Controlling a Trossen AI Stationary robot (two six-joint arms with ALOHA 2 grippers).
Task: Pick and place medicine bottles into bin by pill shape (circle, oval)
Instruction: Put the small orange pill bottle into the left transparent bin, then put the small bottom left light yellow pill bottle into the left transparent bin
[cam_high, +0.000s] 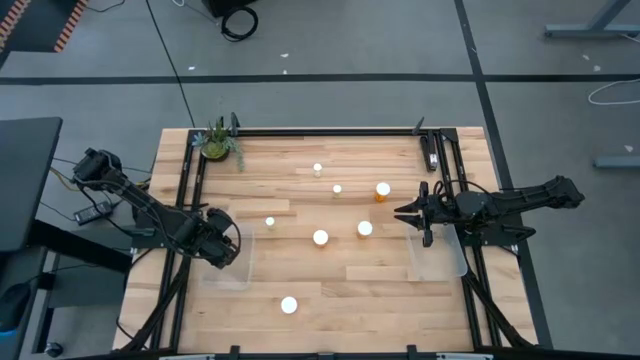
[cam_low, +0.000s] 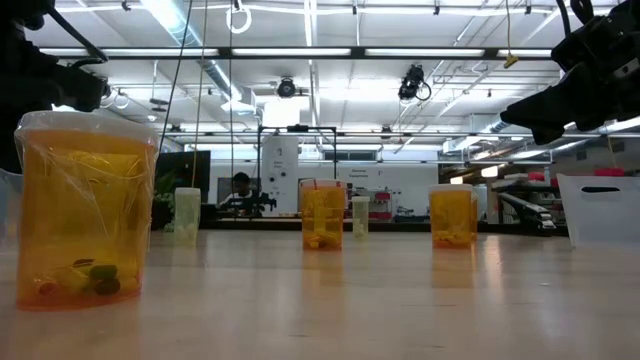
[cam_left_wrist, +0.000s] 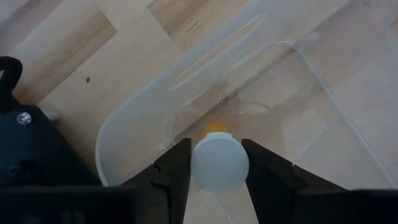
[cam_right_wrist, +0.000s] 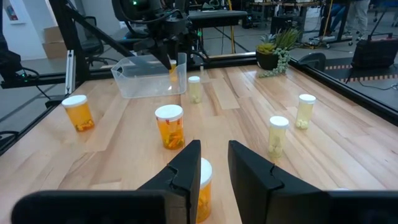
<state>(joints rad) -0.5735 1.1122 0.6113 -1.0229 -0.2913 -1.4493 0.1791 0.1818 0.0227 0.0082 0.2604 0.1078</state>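
Pale wooden planks make up the table (cam_high: 330, 290), framed by black rails, with a small green potted plant (cam_high: 217, 141) at one far corner. Two clear plastic bins sit at opposite sides: the left bin (cam_left_wrist: 143, 112) under the left arm and the right bin (cam_high: 440, 262) under the right arm. Seven medicine bottles (cam_high: 320, 238) stand upright and scattered on the boards between the bins, each a tiny cylinder with a round white cap; several have amber translucent bodies, like the nearest one (cam_low: 82, 220) in the low view, where a few pills lie at its bottom, though their shape is too small to judge. Others, such as a pale bottle (cam_right_wrist: 278, 135), look nearly clear. The left gripper (cam_left_wrist: 217, 168) hangs over the left bin with its fingers close on either side of another white-capped bottle (cam_left_wrist: 219, 163), whose amber body is mostly hidden beneath the cap. The right gripper (cam_right_wrist: 214, 165) hovers by the right bin's inner edge, fingers narrowly parted and empty, and they cut off most of an amber bottle (cam_right_wrist: 203, 180) beyond them.
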